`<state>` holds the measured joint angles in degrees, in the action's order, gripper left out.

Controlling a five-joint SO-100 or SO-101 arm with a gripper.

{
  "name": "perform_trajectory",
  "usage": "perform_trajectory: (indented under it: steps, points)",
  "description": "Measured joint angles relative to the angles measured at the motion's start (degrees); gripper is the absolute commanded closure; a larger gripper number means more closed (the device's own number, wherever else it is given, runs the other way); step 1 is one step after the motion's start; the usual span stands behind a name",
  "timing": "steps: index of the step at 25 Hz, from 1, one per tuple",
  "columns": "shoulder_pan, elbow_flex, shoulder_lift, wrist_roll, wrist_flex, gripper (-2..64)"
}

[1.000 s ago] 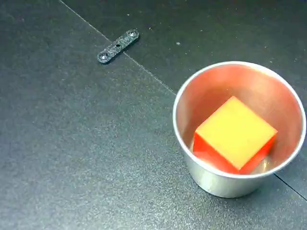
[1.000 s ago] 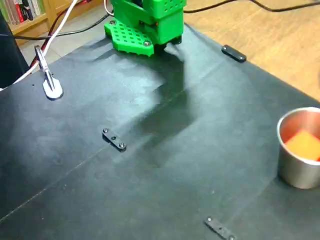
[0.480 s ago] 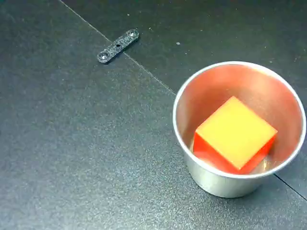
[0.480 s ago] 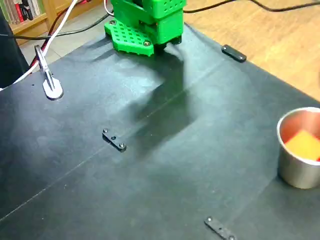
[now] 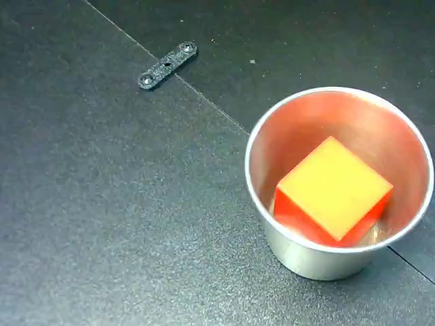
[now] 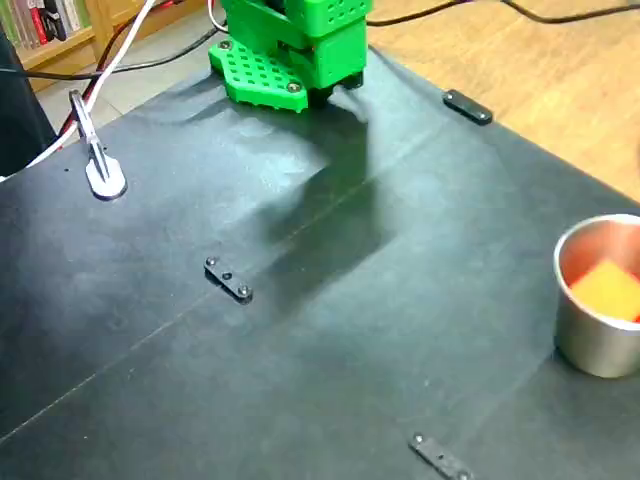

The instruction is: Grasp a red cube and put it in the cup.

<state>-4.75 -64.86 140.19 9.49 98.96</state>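
Both fixed views show the red cube (image 5: 333,188) lying inside the cup (image 5: 304,252), sitting on its bottom a little tilted, with the cup upright on the dark surface (image 5: 102,204). Only the arm's green base (image 6: 290,50) shows at the far edge; the pincer is out of sight, so I cannot tell whether it is spread or pressed together. Judging by this, the placing step looks done, and the next move calls for little beyond parking the arm clear of the cup.

shiny brushed-metal cup (image 5: 299,255), smooth matt red cube (image 5: 334,188), matt black table sheet (image 5: 102,204), green plastic base (image 6: 290,50)
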Motion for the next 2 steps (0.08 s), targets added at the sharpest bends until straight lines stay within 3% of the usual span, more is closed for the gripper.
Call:
perform_trajectory:
  steps: [2]
  points:
    - [0.00,0.00,0.00,0.00,0.00,21.6]
